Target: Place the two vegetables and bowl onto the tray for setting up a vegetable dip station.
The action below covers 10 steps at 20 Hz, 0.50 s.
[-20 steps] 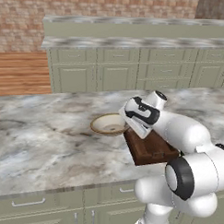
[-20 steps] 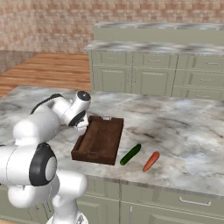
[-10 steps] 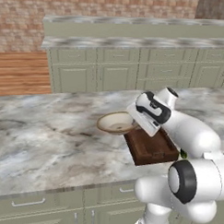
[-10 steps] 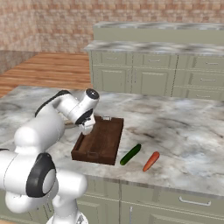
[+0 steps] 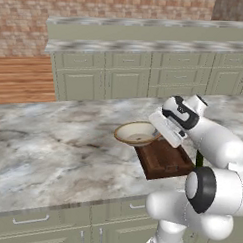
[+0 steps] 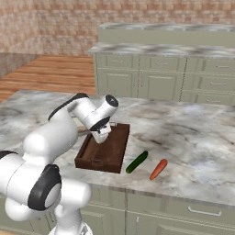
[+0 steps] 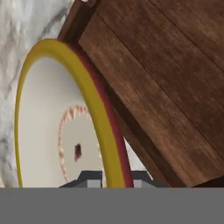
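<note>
Gripping the bowl [image 5: 137, 133] by its rim, jaws closed; bowl tilted beside tray [image 5: 164, 159].

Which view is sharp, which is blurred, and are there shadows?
Left base view: even light, soft shadow under the bowl. Right base view: cucumber and carrot clear, faint shadows. Hand view: very close, bowl rim and tray coarse, slightly blurred.

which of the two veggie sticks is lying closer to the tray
The dark green cucumber-like stick. It lies just off the tray, while the orange carrot-like stick lies beyond it, farther from the tray.
</note>
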Tool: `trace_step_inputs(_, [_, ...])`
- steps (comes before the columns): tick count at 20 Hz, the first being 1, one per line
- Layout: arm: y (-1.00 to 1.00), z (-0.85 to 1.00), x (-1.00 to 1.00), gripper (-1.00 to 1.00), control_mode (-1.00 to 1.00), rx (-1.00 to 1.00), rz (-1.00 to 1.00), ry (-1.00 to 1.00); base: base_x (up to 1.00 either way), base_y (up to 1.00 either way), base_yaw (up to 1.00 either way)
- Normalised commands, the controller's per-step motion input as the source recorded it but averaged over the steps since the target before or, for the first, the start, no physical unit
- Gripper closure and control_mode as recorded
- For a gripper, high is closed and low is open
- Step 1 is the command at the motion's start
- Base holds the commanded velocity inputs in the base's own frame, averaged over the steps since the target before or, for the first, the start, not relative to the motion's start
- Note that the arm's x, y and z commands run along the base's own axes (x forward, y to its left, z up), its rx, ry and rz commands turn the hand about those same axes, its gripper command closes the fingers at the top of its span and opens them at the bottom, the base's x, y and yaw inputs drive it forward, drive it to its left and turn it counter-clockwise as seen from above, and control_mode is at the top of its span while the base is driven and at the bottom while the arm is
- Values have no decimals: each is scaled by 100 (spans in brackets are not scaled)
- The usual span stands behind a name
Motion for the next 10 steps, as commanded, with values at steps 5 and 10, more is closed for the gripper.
trace_step_inputs(5, [-38,2,0,100,-100,5,12,0,0,0,0])
trace_step_inputs(10, [-33,1,0,100,-100,6,15,0,0,0,0])
